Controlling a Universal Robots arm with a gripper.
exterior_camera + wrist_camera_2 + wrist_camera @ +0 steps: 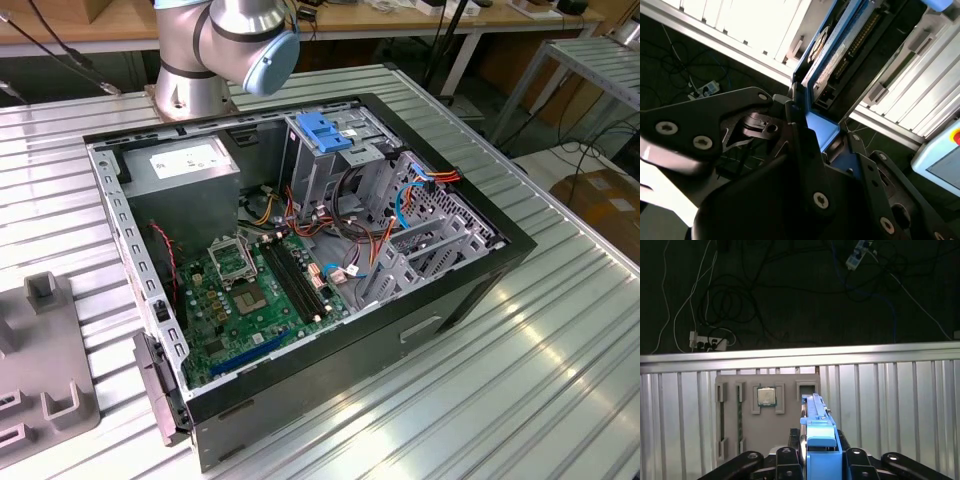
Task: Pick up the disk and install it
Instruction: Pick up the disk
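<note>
The disk (816, 412) stands on edge between my gripper's (820, 456) black fingers, and its blue plastic rail faces the first wrist view. In the second wrist view the disk (837, 50) shows its silver-grey body, a white label and a row of connector pins, with the blue rail along its side. My gripper (821, 134) is shut on the disk's lower end. It is held in the air above the ribbed metal table (900, 405). In the exterior view the open computer case (470, 290) lies on its side, with a metal drive cage (330, 165) at its back.
A grey fixture plate (747, 427) with a square chip (766, 396) lies on the table below the disk. In the exterior view a blue latch (325, 130) tops the drive cage, beside a power supply (185, 165), and a motherboard (250, 300) fills the case floor. Cables cover the dark floor (740, 300).
</note>
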